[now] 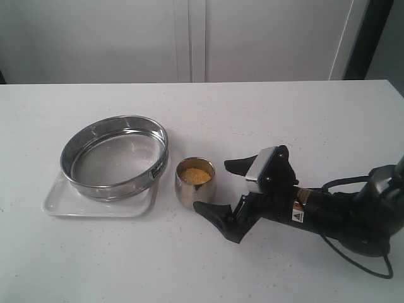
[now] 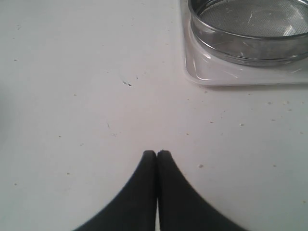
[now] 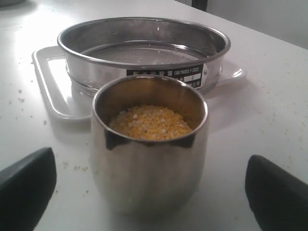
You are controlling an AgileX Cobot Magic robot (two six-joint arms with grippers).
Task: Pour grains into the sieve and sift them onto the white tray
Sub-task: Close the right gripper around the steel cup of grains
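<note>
– Steel sieve [image 1: 115,158], position?
– Sits on the white tray [image 1: 95,205], on the left part of the counter [image 1: 284,113]. The black label on its side faces the cup.
– Grains [image 1: 194,174]?
– Golden yellow with whitish bits, all in a small steel cup [image 1: 194,192]. The cup stands upright, just beside the tray. A few stray specks lie on the counter.
– Right pincer [image 1: 213,187]?
– Spread wide, low over the counter, one black finger on each side of the cup. The wrist camera shows a gap on both sides. It grips nothing.
– Left pincer [image 2: 157,155]?
– Seen only from its own wrist camera. Fingers pressed together, empty, over bare counter, near a corner of the tray.
</note>
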